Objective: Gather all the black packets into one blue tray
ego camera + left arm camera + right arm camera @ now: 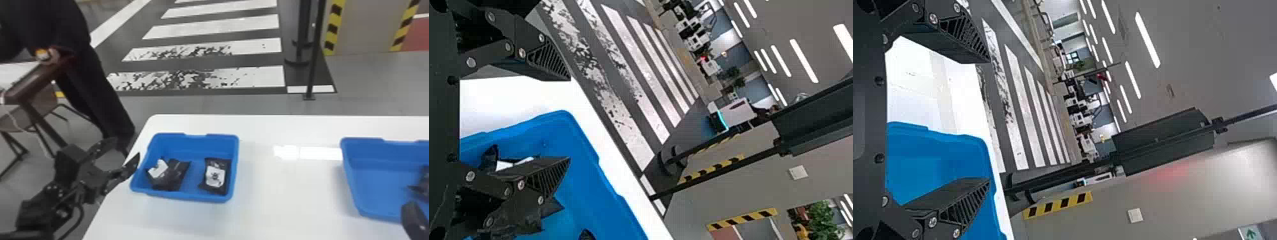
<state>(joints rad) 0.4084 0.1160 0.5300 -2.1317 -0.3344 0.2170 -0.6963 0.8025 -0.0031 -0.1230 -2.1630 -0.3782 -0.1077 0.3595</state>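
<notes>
Black packets [177, 175]: inside left blue tray [191, 197], right of left gripper [127, 147] (half open, empty). Right gripper [413, 217]: spread wide, empty, beyond tray's right.

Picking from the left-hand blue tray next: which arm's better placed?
Left, probably: left gripper is open near that tray and its black packets; right gripper is over by the other tray.
</notes>
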